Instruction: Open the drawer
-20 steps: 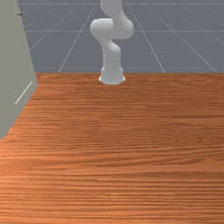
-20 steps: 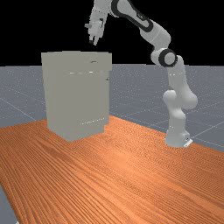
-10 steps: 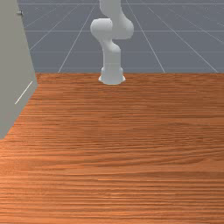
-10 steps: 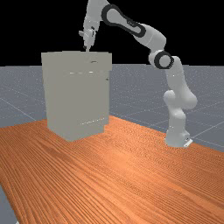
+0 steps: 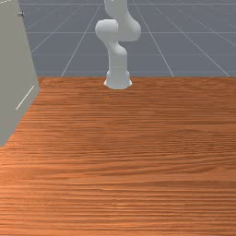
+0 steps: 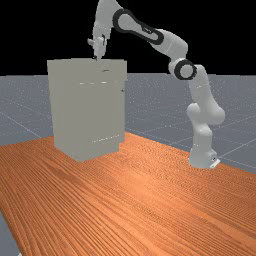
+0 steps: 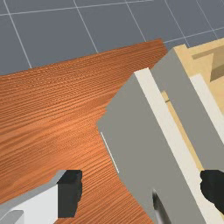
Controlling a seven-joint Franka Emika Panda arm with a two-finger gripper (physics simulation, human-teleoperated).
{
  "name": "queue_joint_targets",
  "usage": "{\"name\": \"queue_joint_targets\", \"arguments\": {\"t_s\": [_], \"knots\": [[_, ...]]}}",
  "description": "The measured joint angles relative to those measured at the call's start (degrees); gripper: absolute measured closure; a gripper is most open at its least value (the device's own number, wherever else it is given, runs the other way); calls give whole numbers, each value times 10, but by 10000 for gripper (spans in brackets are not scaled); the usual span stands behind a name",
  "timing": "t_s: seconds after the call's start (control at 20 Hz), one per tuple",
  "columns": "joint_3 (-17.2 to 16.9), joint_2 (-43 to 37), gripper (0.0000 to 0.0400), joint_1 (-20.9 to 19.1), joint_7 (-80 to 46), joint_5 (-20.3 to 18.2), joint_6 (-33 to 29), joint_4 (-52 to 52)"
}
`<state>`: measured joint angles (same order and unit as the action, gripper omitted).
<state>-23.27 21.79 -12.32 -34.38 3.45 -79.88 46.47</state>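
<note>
In the far view, the gripper (image 6: 98,57) points down at the top of the grey cabinet (image 6: 90,110). A small dark mark (image 6: 105,70) lies on the cabinet's upper band. In the wrist view, the gripper (image 7: 142,192) is open, its black fingertips wide apart. A thin metallic handle (image 7: 159,208) stands out from a grey panel (image 7: 135,135) and lies between the fingertips in the picture; neither finger visibly touches it. Behind that panel's pale edge, a gap shows tan wood. A small knob (image 5: 20,14) is on the cabinet side at the front view's left.
The orange-brown table (image 5: 133,152) spreads beside and below the cabinet. Tan inner walls (image 7: 214,61) of the cabinet face upward past a second grey panel (image 7: 179,87). The arm's base (image 6: 202,157) stands right of the cabinet in the far view.
My hand has moved down and to the far view's left. The cabinet's upper band has shifted very slightly to that left, and a pale line now crosses the front view's top-left corner.
</note>
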Motion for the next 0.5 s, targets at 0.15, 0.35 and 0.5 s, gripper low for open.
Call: {"name": "queue_joint_targets", "arguments": {"t_s": [0.15,0.35,0.5], "knots": [[-1,1,0,1,0,-2,1,-1],[-2,-10,0,12,-5,-4,4,13],[-1,-20,0,21,-8,-13,11,22]]}}
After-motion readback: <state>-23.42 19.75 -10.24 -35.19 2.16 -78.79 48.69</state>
